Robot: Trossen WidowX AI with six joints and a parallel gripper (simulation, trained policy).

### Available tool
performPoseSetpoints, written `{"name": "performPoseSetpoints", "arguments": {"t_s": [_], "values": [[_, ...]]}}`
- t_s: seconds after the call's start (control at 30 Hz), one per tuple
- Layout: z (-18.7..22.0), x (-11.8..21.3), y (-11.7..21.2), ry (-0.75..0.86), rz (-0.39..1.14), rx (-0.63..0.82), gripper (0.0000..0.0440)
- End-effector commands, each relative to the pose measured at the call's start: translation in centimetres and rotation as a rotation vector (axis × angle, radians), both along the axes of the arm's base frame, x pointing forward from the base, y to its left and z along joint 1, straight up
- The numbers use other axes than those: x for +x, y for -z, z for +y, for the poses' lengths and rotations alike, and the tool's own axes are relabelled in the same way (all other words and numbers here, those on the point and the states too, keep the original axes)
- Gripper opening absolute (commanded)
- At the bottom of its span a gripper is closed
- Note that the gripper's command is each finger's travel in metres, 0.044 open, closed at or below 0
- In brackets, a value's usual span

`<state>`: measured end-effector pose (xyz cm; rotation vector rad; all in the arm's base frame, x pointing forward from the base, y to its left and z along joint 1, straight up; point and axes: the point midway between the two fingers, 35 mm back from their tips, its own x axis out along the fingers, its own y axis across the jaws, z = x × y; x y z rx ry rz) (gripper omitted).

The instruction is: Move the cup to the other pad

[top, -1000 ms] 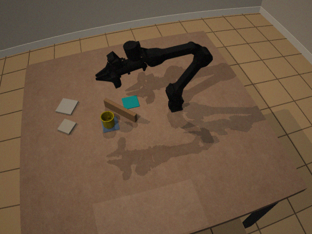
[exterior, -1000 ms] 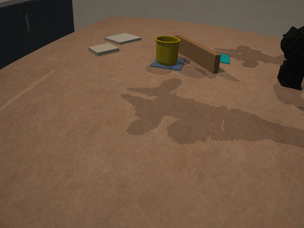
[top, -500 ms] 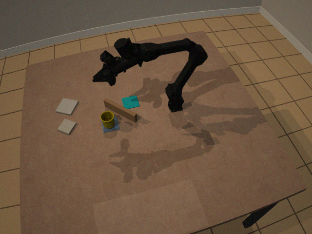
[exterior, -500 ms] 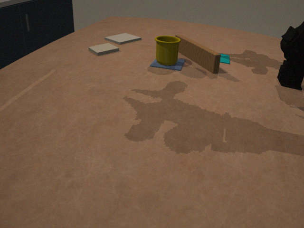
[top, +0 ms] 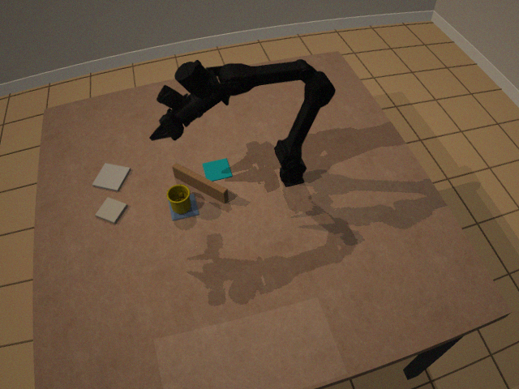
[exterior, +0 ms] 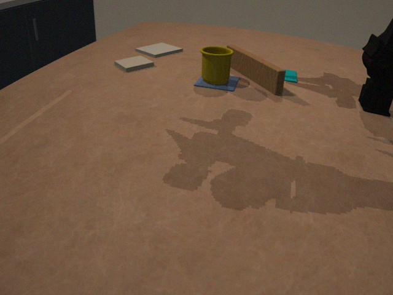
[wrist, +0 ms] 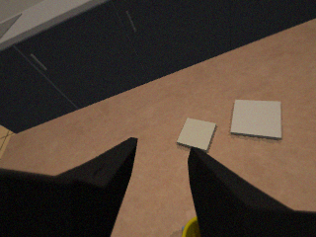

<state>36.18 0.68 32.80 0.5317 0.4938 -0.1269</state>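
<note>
The yellow cup [top: 179, 199] [exterior: 216, 64] stands upright on the blue pad [top: 176, 215] [exterior: 233, 83]. Only its rim [wrist: 191, 230] shows at the bottom edge of the wrist view. Small dark shapes lie inside it; I cannot make them out. The teal pad [top: 216, 168] [exterior: 290, 76] lies bare beyond a wooden bar [top: 200, 182] [exterior: 256, 68] that stands between the two pads. My gripper [top: 156, 134] [wrist: 163, 149] hangs high in the air behind and above the cup, tilted down. Its fingers stand partly apart with nothing between them.
Two flat grey tiles lie left of the cup, a larger one [top: 111, 176] [exterior: 158, 49] [wrist: 256, 118] and a smaller one [top: 110, 209] [exterior: 134, 62] [wrist: 197, 133]. The arm's base [top: 291, 171] [exterior: 376, 91] stands right of the teal pad. Dark cabinets stand beyond the table's left edge.
</note>
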Motion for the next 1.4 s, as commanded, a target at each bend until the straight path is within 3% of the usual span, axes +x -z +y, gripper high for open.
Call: {"name": "performPoseSetpoints", "arguments": {"t_s": [0.0, 0.77, 1.37], "values": [[0.3, 0.2, 0.1, 0.015, 0.036, 0.038, 0.0160], [2.1, 1.0, 1.8, 0.153, 0.322, 0.268, 0.0172], [2.6, 0.7, 5.1, 0.285, 0.566, 0.329, 0.0155]]}}
